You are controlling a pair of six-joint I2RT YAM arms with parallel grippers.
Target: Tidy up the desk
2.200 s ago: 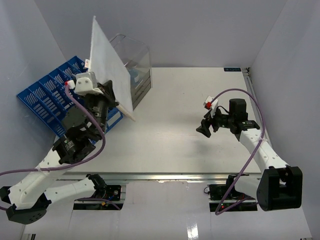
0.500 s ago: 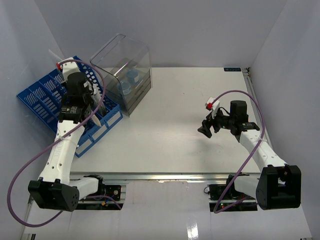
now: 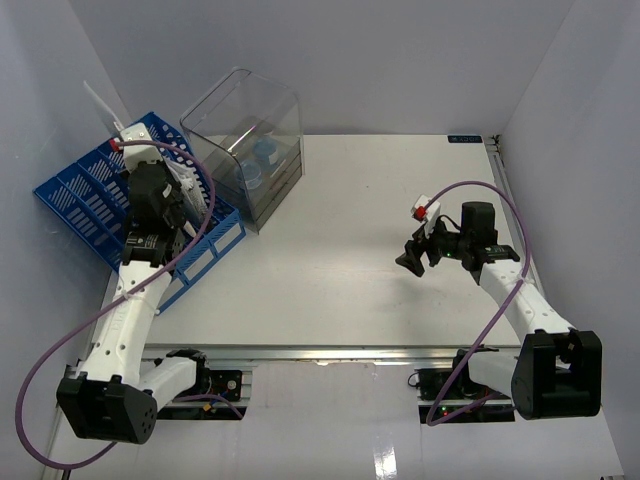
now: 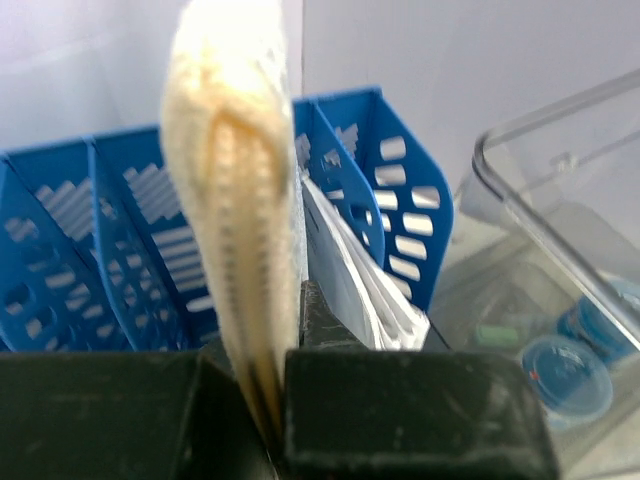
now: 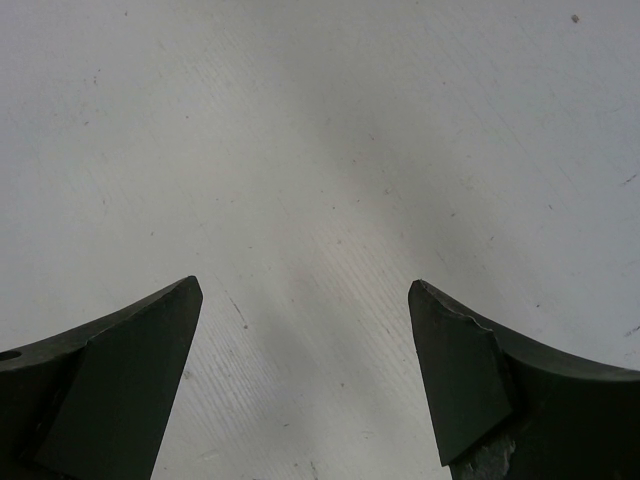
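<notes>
The white desk (image 3: 340, 250) fills the middle of the top view and shows under the right wrist (image 5: 300, 120). My left gripper (image 3: 168, 197) is over the blue slotted file rack (image 3: 90, 195). It is shut on a thin white sheet (image 4: 235, 200), seen edge-on and upright between the jaws (image 4: 265, 400). From above the sheet shows as a thin white sliver (image 3: 100, 102). White papers (image 4: 350, 270) stand in a rack slot beside it. My right gripper (image 3: 410, 260) is open and empty just above bare desk at the right (image 5: 305, 290).
A clear plastic bin (image 3: 250, 140) with blue-lidded cups (image 4: 565, 365) inside stands at the back left, right of the rack (image 4: 130, 240). A metal rail (image 3: 330, 352) runs along the near desk edge. Grey walls close the back and sides.
My left arm has swung the sheet from beside the clear bin to over the rack and turned it edge-on. In the last half second it shifted slightly. The right arm has not moved.
</notes>
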